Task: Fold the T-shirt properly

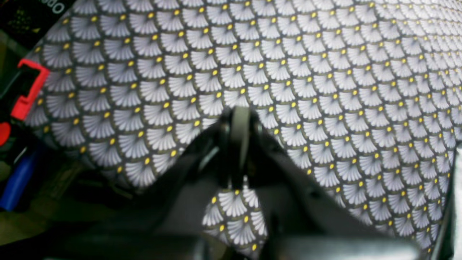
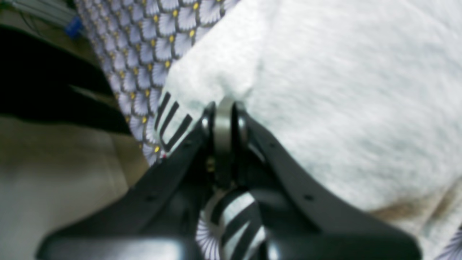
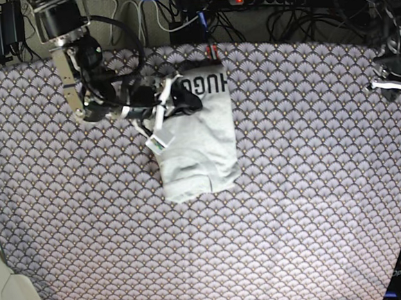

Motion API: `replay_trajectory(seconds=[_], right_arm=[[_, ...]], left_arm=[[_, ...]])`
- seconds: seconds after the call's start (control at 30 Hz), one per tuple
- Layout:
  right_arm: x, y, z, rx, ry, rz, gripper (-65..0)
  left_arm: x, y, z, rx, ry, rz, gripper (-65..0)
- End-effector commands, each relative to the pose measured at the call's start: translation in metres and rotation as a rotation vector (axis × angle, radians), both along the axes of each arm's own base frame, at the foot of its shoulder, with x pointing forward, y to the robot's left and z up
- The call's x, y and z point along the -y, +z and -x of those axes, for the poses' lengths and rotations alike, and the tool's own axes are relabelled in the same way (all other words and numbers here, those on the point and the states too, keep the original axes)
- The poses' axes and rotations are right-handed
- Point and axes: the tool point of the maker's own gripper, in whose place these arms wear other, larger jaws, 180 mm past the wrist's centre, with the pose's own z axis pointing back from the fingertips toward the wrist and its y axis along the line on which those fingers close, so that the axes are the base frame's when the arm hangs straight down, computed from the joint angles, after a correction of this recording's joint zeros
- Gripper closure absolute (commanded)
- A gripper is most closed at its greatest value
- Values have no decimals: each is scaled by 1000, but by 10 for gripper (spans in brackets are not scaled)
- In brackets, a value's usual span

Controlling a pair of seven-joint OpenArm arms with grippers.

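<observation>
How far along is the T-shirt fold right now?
Already looks done: the sides seem folded in, since the T-shirt lies as a narrow upright strip, part of its lettering showing. In hand: the closed right gripper is at the shirt's lettered end; I can't tell if it grips fabric. The left gripper is shut, away from the shirt. Left, probably: folding the long strip shorter, then tidying.

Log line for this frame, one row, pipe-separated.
right gripper: shut, over folded T-shirt | left gripper: shut, above patterned cloth, away from shirt | T-shirt: narrow bundle, lettering partly showing
</observation>
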Motion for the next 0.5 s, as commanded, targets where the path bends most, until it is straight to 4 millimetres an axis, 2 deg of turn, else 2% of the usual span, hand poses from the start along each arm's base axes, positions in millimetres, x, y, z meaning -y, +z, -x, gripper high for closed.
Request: replay_trajectory(seconds=[0.0, 0.3, 0.37, 0.47], right_arm=[[12, -3, -4, 13, 7, 43, 0], [30, -10, -7, 13, -20, 63, 0], [27, 2, -11, 54, -7, 59, 0], [17, 37, -13, 160, 51, 71, 0]], left_arm=[[-3, 13, -5, 40, -5, -26, -3], [-4, 14, -7, 45, -7, -28, -3], [-4, 15, -7, 45, -9, -32, -3], [-11, 20, -7, 44, -10, -54, -3]])
